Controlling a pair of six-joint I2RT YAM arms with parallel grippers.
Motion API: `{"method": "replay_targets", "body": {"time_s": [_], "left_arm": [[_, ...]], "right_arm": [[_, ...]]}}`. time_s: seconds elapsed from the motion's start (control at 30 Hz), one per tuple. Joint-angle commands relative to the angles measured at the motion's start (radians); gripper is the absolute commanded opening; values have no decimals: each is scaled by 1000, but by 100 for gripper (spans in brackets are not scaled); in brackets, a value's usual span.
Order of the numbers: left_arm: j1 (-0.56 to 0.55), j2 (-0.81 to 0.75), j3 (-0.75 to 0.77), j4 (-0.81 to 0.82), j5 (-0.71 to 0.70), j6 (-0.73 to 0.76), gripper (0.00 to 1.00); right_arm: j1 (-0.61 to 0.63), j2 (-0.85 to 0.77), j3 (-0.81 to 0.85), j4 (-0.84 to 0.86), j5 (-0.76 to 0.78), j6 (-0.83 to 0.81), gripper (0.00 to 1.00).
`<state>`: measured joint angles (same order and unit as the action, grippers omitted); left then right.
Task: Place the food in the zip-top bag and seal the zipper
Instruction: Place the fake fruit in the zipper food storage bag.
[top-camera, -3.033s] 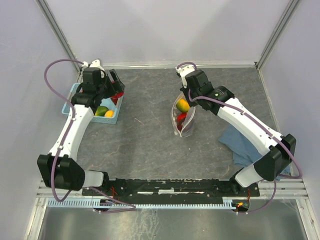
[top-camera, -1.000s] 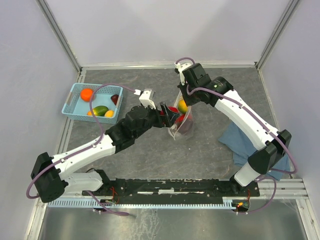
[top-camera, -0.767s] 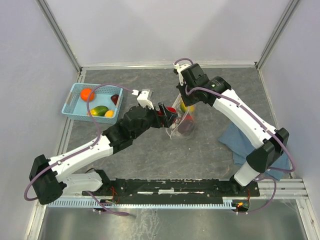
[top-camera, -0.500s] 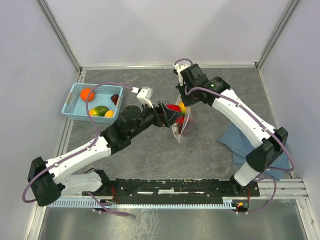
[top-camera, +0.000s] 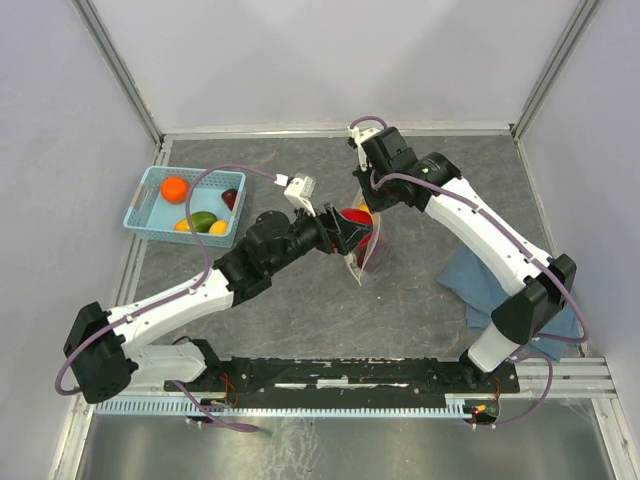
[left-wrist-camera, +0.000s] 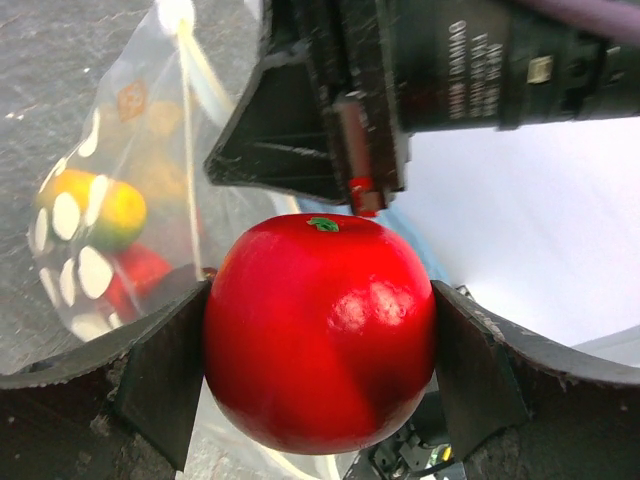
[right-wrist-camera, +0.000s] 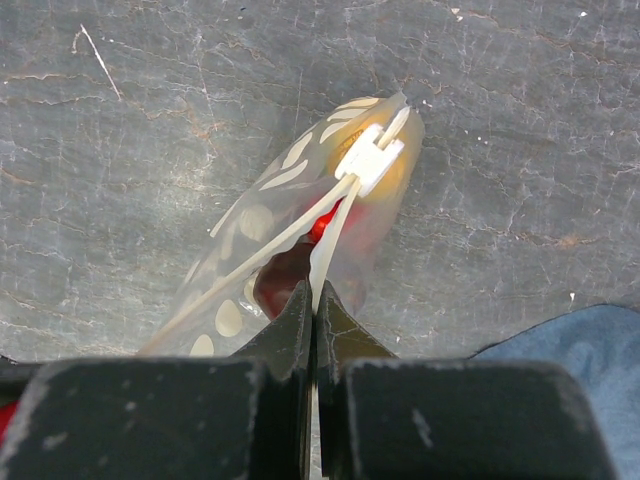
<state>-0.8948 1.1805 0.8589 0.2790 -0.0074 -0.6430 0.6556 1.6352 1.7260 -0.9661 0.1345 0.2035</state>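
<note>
The left gripper (top-camera: 350, 222) (left-wrist-camera: 320, 375) holds a red tomato (top-camera: 352, 214) (left-wrist-camera: 320, 330). Its jaws are spread wide, one against each side of the fruit. The tomato hangs at the mouth of the zip-top bag (top-camera: 368, 255) (left-wrist-camera: 90, 150) (right-wrist-camera: 290, 180), just beside the right gripper (top-camera: 370, 205) (right-wrist-camera: 313, 298).

The right gripper's jaws are pressed together, pinching the bag's upper edge at the zipper (right-wrist-camera: 270, 250). The bag hangs from this grip with its lower end on the surface (top-camera: 300, 300).

Inside the bag lie a yellow-orange fruit (left-wrist-camera: 95, 210) and a red piece (left-wrist-camera: 135, 280).

A light-blue basket (top-camera: 140, 222) at the left holds the remaining food: orange, green, yellow and dark red pieces. A blue cloth (top-camera: 480, 285) (right-wrist-camera: 580, 350) lies at the right.

White lettering on the black housing above the tomato and a small orange mark on the bag are not legible.
</note>
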Motion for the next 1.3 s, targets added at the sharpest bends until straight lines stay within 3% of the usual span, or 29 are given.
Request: {"method": "replay_targets", "body": {"time_s": [0.0,0.5,1.0,1.27], "left_arm": [[-6,4,-20,10,-87,-8,38],[-37,69,105,-330,-433,82,38],[-124,55,69,-142,-408,263,43],[-131,96,68,-164,-508,304,43]], "right_arm": [[-2,-17,46,10,6,1,1],[-3,-28,29,26,-54,5,1],[-2,-38,10,49,-92,16,1],[-3,-45,6,51,-108,16,2]]}}
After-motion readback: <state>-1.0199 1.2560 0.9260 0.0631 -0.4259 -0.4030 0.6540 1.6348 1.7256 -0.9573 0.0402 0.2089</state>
